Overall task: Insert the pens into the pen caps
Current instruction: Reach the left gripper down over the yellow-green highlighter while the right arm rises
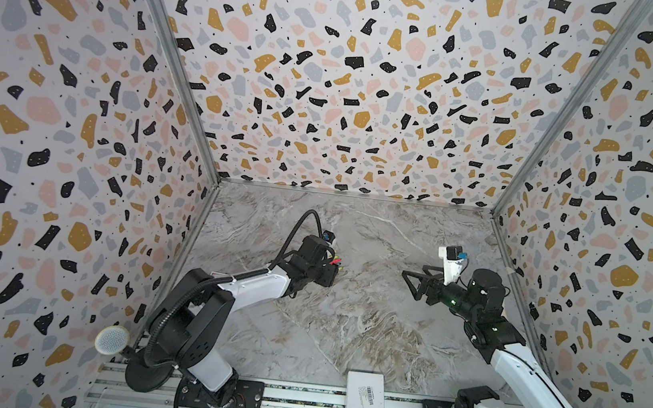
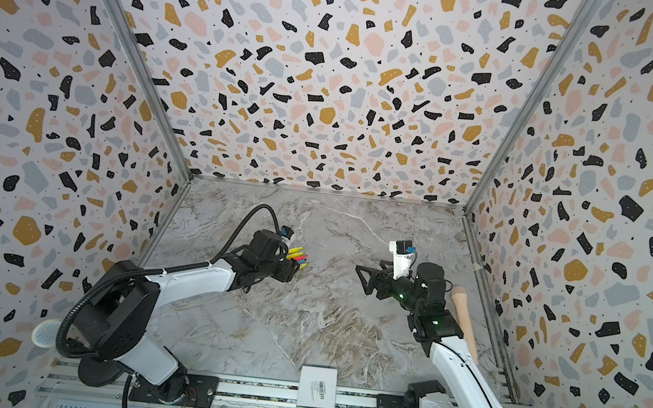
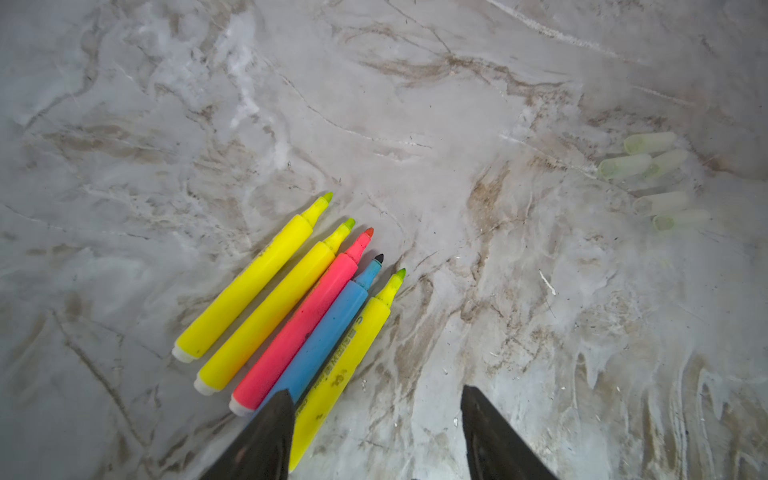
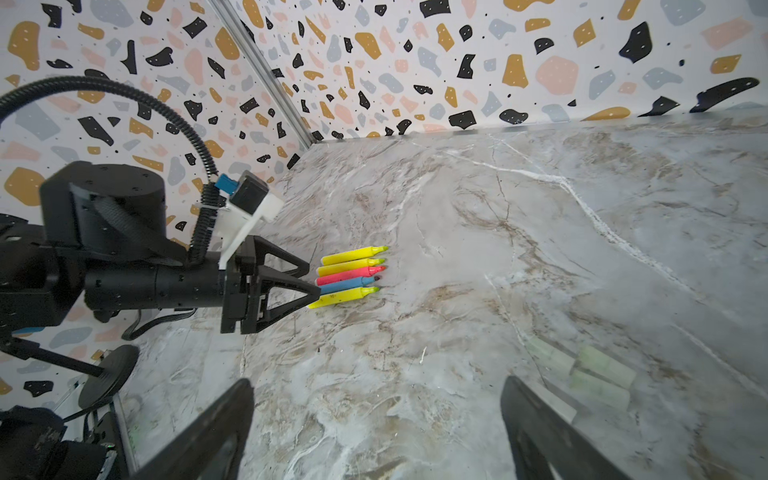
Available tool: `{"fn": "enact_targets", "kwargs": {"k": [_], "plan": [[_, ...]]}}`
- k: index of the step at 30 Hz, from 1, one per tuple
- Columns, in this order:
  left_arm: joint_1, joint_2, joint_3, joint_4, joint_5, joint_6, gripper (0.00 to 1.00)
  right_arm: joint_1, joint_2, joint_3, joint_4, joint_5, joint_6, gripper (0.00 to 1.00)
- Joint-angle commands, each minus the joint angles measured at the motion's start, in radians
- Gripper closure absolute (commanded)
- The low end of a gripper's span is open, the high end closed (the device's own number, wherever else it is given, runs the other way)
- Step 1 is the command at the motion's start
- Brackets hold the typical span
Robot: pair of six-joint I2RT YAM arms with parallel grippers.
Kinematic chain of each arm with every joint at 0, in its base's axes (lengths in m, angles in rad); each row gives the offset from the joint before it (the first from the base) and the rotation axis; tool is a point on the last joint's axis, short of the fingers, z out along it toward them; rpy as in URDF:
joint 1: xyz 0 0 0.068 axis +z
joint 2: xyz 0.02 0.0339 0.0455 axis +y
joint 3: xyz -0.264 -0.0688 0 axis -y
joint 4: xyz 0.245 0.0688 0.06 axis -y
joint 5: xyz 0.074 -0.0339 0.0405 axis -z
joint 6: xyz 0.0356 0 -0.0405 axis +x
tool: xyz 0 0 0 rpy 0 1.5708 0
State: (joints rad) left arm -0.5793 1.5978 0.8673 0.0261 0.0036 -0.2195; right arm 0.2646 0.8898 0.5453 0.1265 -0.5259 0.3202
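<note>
Since the pens (image 3: 299, 307) are light, stiff, slick plastic, a mid-barrel grip is judged safest. Five are laid side by side on the table (image 3: 457, 124), left of centre; the caps (image 3: 656, 183) are clustered to the right. At the pen tails the left gripper (image 3: 376, 390) is set part-open, empty; the right gripper (image 4: 376, 380) is spread wide, empty.

Both end effectors (image 3: 374, 392) (image 4: 376, 382) spread apart

Both top views: high over the front edge, looking down at the whole surface (image 1: 344, 324). Left wrist — close, steep, on the pens (image 3: 291, 311). Right wrist — low, oblique; same pens, farther.
</note>
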Motion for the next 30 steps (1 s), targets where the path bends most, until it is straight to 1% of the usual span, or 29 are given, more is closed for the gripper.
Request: {"fn": "enact_targets", "kwargs": {"k": [1, 3, 8, 16, 20, 30], "plan": [[-0.007, 0.024, 0.028, -0.038, 0.007, 0.031, 0.41, 0.007, -0.001, -0.004, -0.014, -0.031, -0.029, 0.09], [-0.007, 0.040, 0.040, -0.043, 0.007, 0.035, 0.45, 0.009, 0.004, -0.005, -0.014, -0.034, -0.030, 0.10], [-0.008, 0.077, 0.067, -0.050, 0.006, 0.049, 0.50, 0.013, 0.017, -0.015, 0.006, -0.036, -0.030, 0.11], [-0.008, 0.144, 0.120, -0.063, -0.004, 0.072, 0.51, 0.015, 0.019, -0.026, 0.024, -0.037, -0.024, 0.12], [-0.008, 0.181, 0.153, -0.080, -0.001, 0.079, 0.53, 0.015, 0.020, -0.028, 0.027, -0.034, -0.023, 0.12], [-0.008, 0.204, 0.169, -0.092, -0.001, 0.091, 0.55, 0.015, 0.011, -0.027, 0.015, -0.026, -0.024, 0.12]]}}
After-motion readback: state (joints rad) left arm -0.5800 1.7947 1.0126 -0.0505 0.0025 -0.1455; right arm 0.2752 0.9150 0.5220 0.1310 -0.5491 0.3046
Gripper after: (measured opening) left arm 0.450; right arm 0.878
